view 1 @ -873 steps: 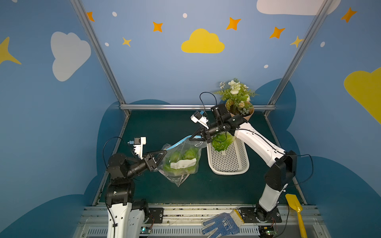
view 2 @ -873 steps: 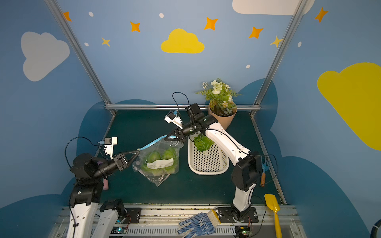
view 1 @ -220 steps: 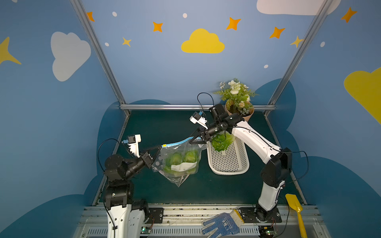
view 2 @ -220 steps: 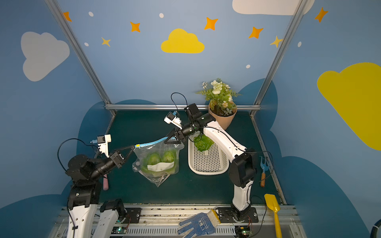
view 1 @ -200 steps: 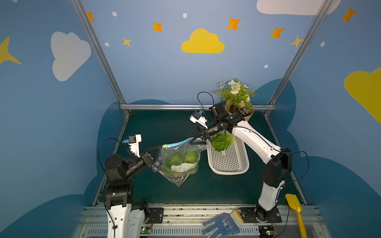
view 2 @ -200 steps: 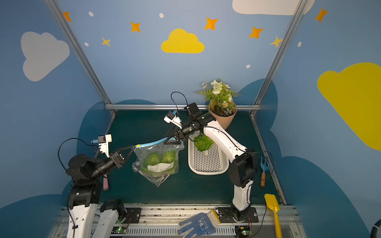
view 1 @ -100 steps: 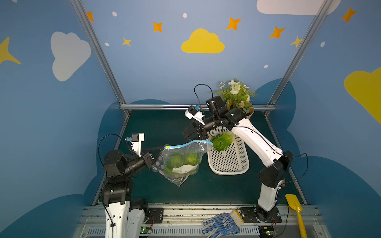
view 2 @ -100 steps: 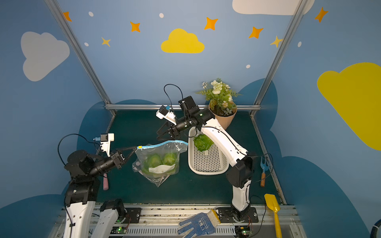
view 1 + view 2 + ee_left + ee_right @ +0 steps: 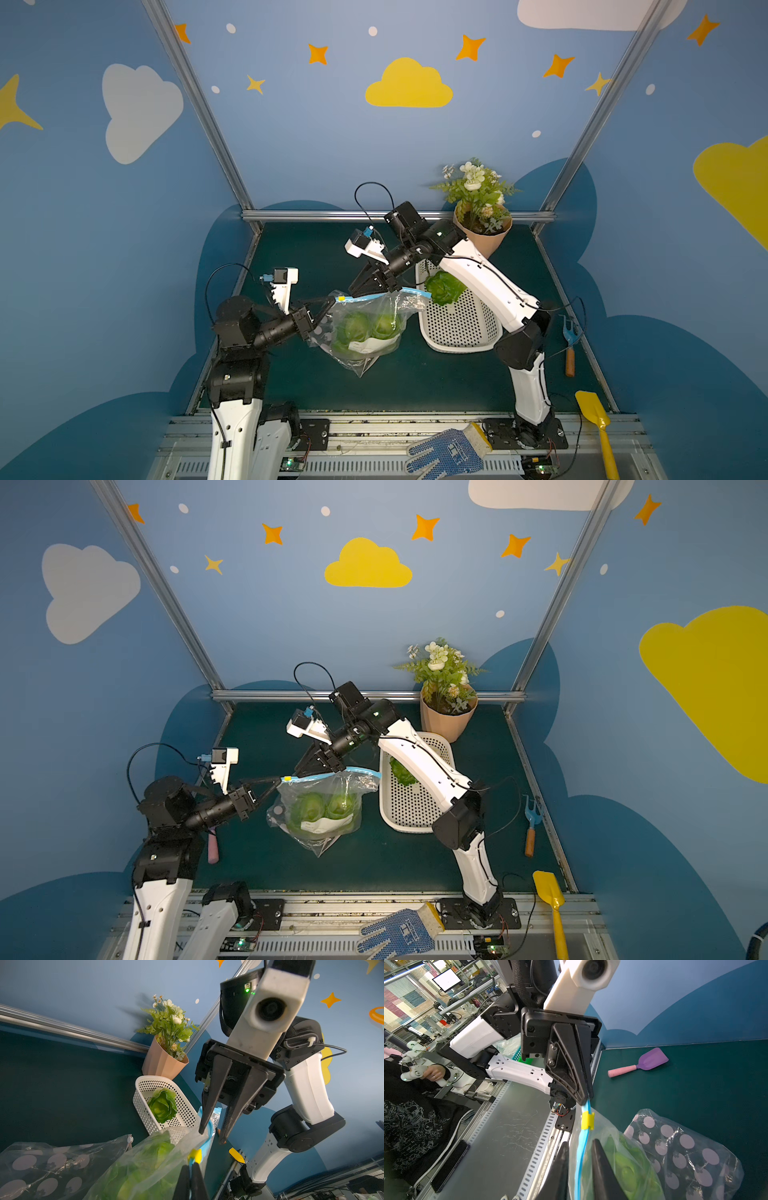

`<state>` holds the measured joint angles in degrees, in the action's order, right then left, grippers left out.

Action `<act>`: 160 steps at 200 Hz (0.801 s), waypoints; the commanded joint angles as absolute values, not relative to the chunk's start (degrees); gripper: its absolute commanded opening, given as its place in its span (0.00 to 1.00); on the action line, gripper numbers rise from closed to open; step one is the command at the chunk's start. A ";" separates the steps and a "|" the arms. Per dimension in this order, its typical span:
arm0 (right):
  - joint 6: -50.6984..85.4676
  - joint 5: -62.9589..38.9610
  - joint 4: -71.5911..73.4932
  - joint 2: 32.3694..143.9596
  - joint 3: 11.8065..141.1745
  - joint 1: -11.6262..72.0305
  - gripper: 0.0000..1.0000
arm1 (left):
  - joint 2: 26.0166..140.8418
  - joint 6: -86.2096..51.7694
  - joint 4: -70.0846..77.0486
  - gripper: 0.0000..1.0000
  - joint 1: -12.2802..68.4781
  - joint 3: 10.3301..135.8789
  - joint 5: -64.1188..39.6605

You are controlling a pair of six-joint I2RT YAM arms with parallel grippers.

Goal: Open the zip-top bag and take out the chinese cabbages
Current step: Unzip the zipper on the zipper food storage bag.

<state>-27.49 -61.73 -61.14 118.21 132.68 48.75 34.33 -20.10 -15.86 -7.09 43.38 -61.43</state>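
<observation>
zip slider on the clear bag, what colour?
Yellow plastic slider on a light blue zip track; clearest in the right wrist view.

Even, soft light; sharp top views, wide-angle distortion at edges, faint wall shadows.

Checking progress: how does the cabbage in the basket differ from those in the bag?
The basket cabbage lies bare in the white basket, alone; the bagged cabbages are two, side by side behind the clear plastic of the zip-top bag. All are green leafy heads.

Glossy clear plastic zip-top bag, perforated white plastic basket, matt dark green tabletop.
</observation>
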 commanded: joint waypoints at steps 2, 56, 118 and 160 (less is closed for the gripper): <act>-28.11 -62.22 -62.77 119.11 135.20 49.48 0.17 | 34.28 -18.57 -15.38 0.04 -6.46 44.78 -62.08; -27.58 -62.71 -63.49 121.17 137.21 50.75 0.14 | 33.84 -18.72 -14.68 0.04 -5.45 44.50 -61.45; -27.53 -63.30 -64.07 121.64 137.50 51.57 0.11 | 33.77 -19.08 -13.60 0.04 -4.26 44.44 -61.01; -28.36 -64.40 -65.56 121.56 137.72 51.68 0.12 | 33.58 -18.22 -14.41 0.04 -3.92 44.40 -60.14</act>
